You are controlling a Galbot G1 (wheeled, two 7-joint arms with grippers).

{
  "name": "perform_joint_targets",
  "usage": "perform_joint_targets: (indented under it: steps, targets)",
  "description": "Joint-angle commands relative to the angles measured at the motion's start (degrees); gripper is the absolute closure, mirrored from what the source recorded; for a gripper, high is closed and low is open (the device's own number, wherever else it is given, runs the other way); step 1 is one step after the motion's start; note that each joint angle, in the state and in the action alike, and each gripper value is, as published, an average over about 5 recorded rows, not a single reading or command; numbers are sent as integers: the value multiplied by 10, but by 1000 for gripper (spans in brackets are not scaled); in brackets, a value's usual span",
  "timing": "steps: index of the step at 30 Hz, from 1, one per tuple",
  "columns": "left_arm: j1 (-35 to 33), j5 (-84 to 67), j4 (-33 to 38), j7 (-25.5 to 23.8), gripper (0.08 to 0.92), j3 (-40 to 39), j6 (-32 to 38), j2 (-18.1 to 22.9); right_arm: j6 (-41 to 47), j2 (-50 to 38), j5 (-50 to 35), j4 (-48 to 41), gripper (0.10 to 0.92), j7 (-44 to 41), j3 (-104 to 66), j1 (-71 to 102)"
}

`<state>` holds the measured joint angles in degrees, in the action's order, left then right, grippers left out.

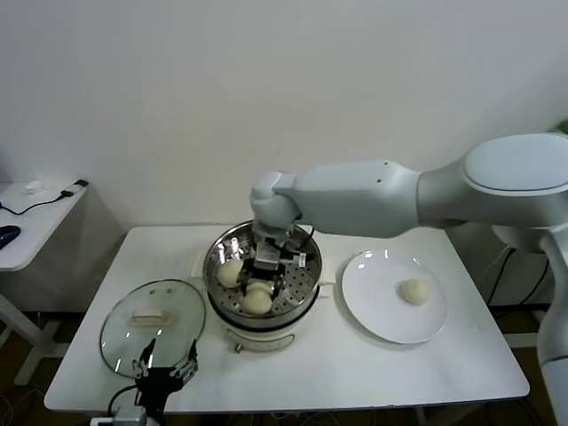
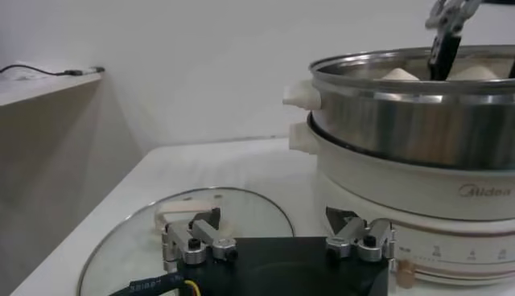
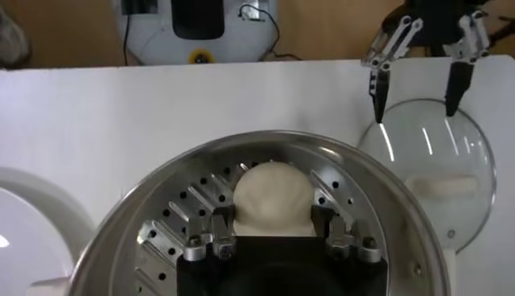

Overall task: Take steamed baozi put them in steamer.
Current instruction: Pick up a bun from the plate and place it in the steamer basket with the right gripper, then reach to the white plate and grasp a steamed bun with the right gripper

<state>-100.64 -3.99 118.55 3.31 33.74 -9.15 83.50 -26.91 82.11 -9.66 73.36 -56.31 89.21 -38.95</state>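
The white desk [image 1: 355, 373] carries the steamer [image 1: 259, 277], a shiny steel pot with a perforated tray on a white base, standing near the desk's middle; to the robot's right of it lies a flat white plate [image 1: 373, 311], and to the left a round glass lid [image 1: 120, 333] with a white handle. The steamed baozi are smooth, cream-white and round: one baozi on the plate [image 1: 414, 291] sits alone, well apart from either hand, while the baozi in the steamer [image 1: 231, 273] lie on the tray. The right hand [image 1: 267, 264] is down inside the pot, and the right wrist view shows its fingers [image 3: 211, 241] clamped on the held baozi [image 3: 272, 197], one on each flank, over the tray's holes. The left wrist view shows only the bun tops above the pot rim. The left hand [image 1: 166, 371] hovers at the lid's near edge, its fingers spread apart, holding nothing.
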Motion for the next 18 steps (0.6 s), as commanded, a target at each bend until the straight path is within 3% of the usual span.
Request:
perform_joint_targets:
  steps: [1, 10, 18]
  targets:
    - [0, 0, 0, 0, 177, 0, 0, -1, -34, 24, 27, -36, 378, -10, -6, 36]
    - [-1, 0, 1, 1, 177, 0, 1, -1, -27, 5, -72, -20, 216, -46, -2, -21]
    - [-3, 1, 6, 0, 177, -2, 1, 0, 32, -102, -184, -50, 203, -89, 39, -132]
